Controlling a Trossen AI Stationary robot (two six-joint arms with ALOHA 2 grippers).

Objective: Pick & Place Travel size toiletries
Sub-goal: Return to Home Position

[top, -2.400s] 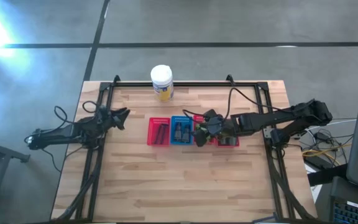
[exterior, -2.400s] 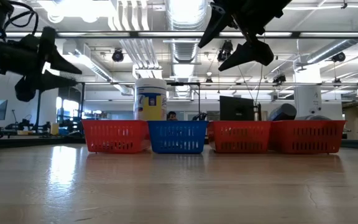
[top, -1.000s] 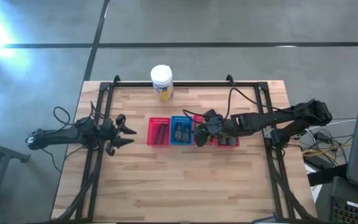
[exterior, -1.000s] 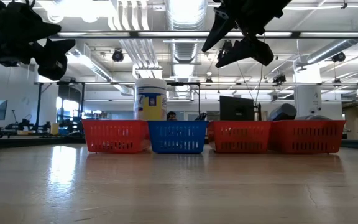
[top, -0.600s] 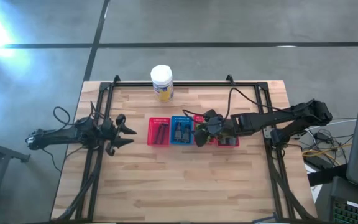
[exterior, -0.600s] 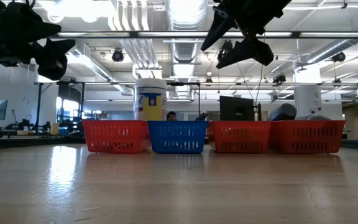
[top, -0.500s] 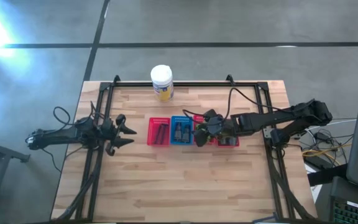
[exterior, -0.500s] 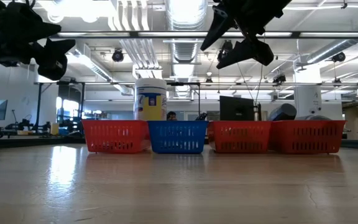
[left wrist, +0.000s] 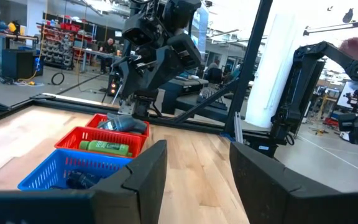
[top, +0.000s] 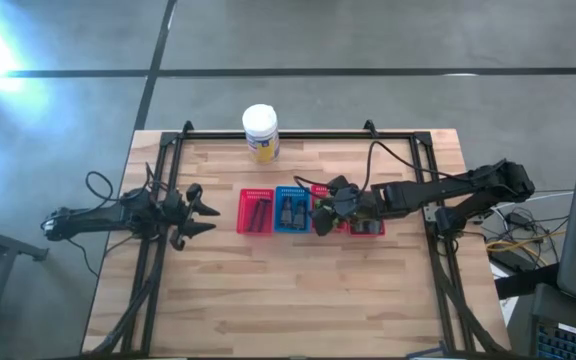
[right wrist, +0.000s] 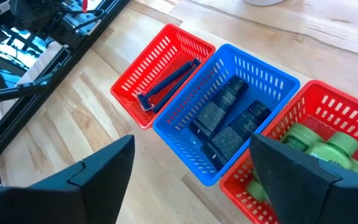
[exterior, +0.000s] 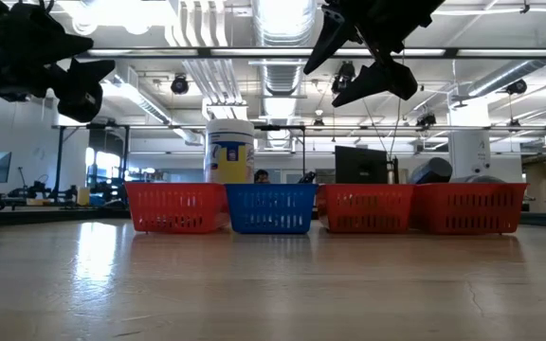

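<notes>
Four bins (top: 290, 188) hold the toiletries (right wrist: 229, 121); green bottles (right wrist: 319, 149) lie flat in the red bin (right wrist: 337, 99) just under the right gripper (right wrist: 191, 146), spread and empty, so I judge it must only rise away. Left gripper (left wrist: 197, 152), spread too, waits at the table (top: 298, 300) left edge

Jar (top: 260, 133): at the back edge of the table (top: 298, 300).
First tray (top: 255, 212): straight in front of the jar, well apart; razor (right wrist: 166, 84) inside.
Second tray (top: 290, 210): front-right of the jar, beside the first; flat packs (right wrist: 229, 121) inside.
Third tray (exterior: 366, 210): next rightward; bottles (right wrist: 319, 149) inside, right gripper (top: 318, 213) above.
Fourth tray (top: 368, 228): farthest right of the jar; tube (left wrist: 126, 124) inside.
Left gripper (top: 213, 219): front-left of the jar, near the table's edge.
</notes>
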